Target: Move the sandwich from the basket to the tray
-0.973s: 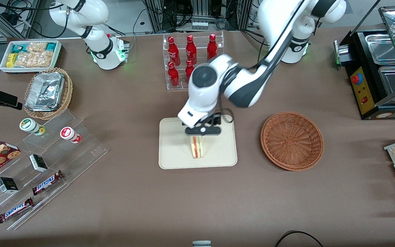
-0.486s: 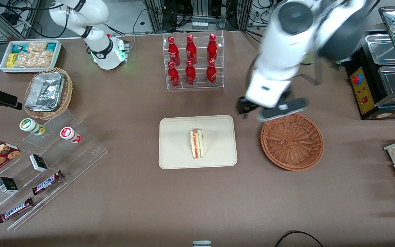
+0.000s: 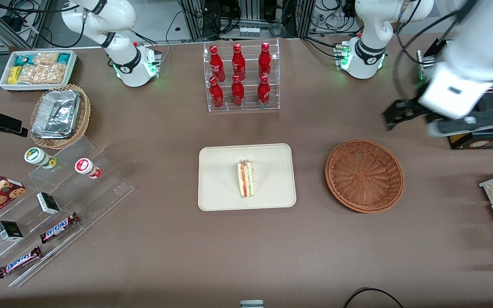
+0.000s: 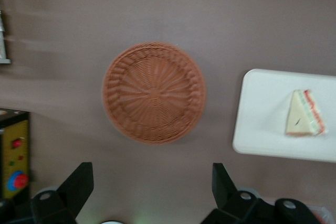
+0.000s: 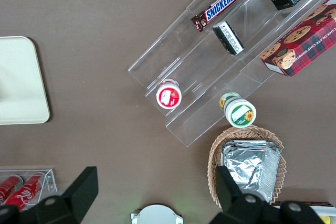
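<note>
The sandwich (image 3: 245, 179) is white bread striped red-orange and green. It sits at the centre of a plain cream tray (image 3: 218, 188). At the tray's 3 o'clock, the basket (image 3: 364, 175) is reddish-brown weave. The open gripper (image 4: 152, 187) has black fingers (image 4: 79, 184).

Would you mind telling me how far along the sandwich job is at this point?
Done: the sandwich lies on the tray, and the basket is empty. In hand: nothing; the gripper is open, raised toward the working arm's end of the table, nearer to the front camera than the basket. Left: nothing visible.
</note>
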You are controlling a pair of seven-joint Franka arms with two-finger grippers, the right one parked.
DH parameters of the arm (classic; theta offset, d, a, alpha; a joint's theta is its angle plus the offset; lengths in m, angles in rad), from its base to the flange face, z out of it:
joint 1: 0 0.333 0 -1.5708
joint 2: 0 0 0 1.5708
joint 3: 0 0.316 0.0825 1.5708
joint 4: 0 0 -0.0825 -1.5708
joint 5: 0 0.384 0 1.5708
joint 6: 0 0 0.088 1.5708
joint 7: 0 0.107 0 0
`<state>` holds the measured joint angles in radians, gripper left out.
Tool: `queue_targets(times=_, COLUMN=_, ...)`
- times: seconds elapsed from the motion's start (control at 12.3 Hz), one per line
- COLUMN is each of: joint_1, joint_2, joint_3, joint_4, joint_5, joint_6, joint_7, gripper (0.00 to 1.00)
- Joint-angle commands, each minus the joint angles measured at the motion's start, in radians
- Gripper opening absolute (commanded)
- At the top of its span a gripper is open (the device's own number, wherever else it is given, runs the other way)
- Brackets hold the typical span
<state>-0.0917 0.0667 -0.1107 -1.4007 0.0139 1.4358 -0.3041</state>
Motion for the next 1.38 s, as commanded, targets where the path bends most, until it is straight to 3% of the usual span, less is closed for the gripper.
queue_targets(times=0.0, joint_1=0.101, joint_2=-0.053, joint_3=-0.007, joint_4=-0.037, joint_5=-0.022, joint_6=-0.037, joint_7=0.190, gripper=1.00)
queue_targets(times=0.24, joint_1=0.173, joint_2=-0.091, joint_3=-0.003, joint_4=-0.066, joint_5=-0.022, joint_6=-0.092, joint_7=0.371, gripper=1.00)
queue_targets(times=0.73, joint_1=0.164, joint_2=-0.061, joint_3=0.016, joint_4=-0.025, joint_5=-0.019, joint_6=-0.078, joint_7=0.364, gripper=1.00)
queue_targets(times=1.05, joint_1=0.098, joint_2=-0.033, joint_3=0.049, joint_4=0.019, joint_5=-0.020, joint_6=-0.074, joint_7=0.307, gripper=1.00)
queue_targets(times=1.22, joint_1=0.023, joint_2=-0.041, joint_3=0.144, joint_4=0.020, joint_5=-0.020, joint_6=-0.074, joint_7=0.299, gripper=1.00)
queue_targets(times=1.3, joint_1=0.027, joint_2=-0.047, joint_3=0.146, joint_4=0.019, joint_5=-0.022, joint_6=-0.081, joint_7=0.307, gripper=1.00)
